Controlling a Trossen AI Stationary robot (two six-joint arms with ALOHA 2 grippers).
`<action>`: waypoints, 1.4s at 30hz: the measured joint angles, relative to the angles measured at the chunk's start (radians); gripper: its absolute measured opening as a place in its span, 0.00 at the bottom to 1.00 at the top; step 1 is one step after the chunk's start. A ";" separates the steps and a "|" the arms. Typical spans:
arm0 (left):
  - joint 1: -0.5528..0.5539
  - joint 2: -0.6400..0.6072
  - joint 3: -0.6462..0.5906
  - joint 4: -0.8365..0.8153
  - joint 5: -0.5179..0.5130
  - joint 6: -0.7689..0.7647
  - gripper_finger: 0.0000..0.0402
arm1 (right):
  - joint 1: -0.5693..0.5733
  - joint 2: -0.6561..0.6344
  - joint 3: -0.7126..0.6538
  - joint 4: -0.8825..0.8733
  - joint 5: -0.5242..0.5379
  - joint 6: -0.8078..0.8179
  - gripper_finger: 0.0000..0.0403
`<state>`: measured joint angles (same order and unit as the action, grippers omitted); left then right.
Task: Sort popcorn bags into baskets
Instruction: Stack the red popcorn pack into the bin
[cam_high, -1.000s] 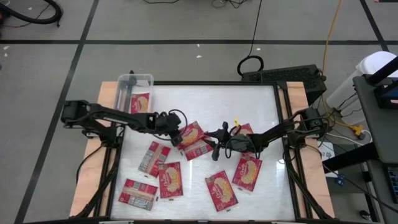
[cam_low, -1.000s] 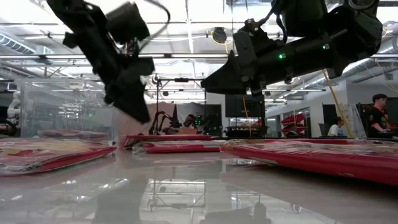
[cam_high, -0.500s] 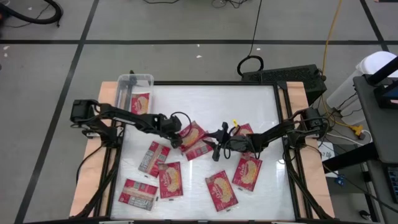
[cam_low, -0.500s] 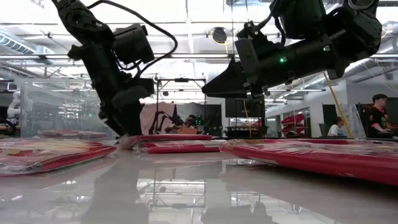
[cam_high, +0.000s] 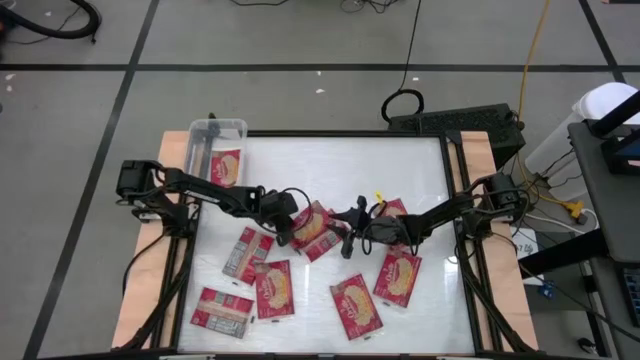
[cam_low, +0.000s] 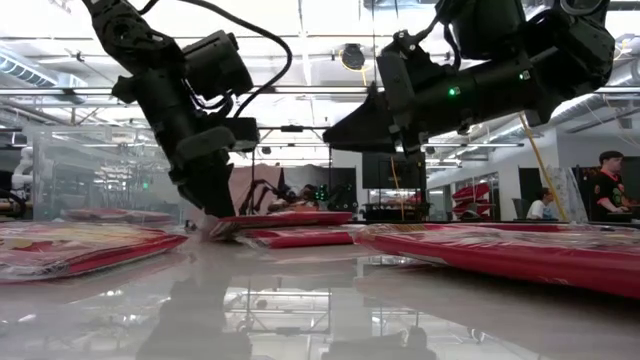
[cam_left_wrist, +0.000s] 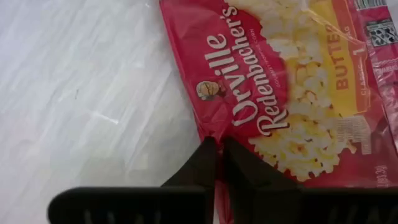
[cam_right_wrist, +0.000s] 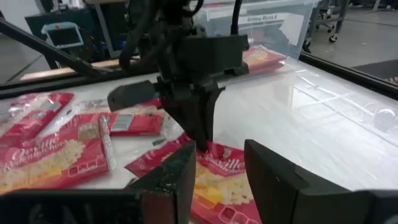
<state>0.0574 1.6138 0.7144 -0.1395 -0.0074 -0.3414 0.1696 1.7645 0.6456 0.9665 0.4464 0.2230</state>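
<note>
Several red popcorn bags lie flat on the white table. My left gripper (cam_high: 284, 224) is down at mid-table, shut on the left edge of one bag (cam_high: 312, 225), which partly overlaps a second bag (cam_high: 322, 244). My right gripper (cam_high: 346, 236) hovers open just right of that bag, above the table, with nothing between its fingers (cam_right_wrist: 180, 177). The clear basket (cam_high: 205, 133) stands at the far left corner with one bag (cam_high: 226, 164) lying in it. My left gripper pinches the bag's red edge (cam_left_wrist: 208, 127) between its two fingertips, on the side toward the table's left. The fingers slant down from the left. In the low view the held edge (cam_low: 228, 224) sits just off the table, the opposite edge a bit higher.
Other bags lie at the near left (cam_high: 247, 253) (cam_high: 273, 288) (cam_high: 222, 311), near middle (cam_high: 356, 306) and right (cam_high: 398, 276) (cam_high: 393, 209). A raised frame edges the table (cam_high: 445, 150). A person (cam_low: 610, 185) stands far behind the table.
My left gripper has sunk toward the table and moved a little toward the near side onto the bag's left edge, then shut on it. The bag has shifted slightly toward the right and near side, its opposite edge now raised a bit.
</note>
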 joint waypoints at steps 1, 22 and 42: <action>0.000 0.000 0.000 0.010 -0.001 0.005 0.05 | 0.000 0.000 0.000 0.002 0.002 0.000 0.32; -0.014 -0.392 -0.003 0.092 -0.311 0.116 0.00 | -0.025 0.000 0.000 -0.025 0.054 0.239 0.32; -0.006 -0.487 -0.002 0.195 -0.338 0.237 0.00 | -0.213 0.002 0.000 0.386 -0.217 0.101 0.32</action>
<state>0.0509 1.1267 0.7124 0.0560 -0.3450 -0.1043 -0.0436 1.7660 0.6460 1.3529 0.2291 0.3238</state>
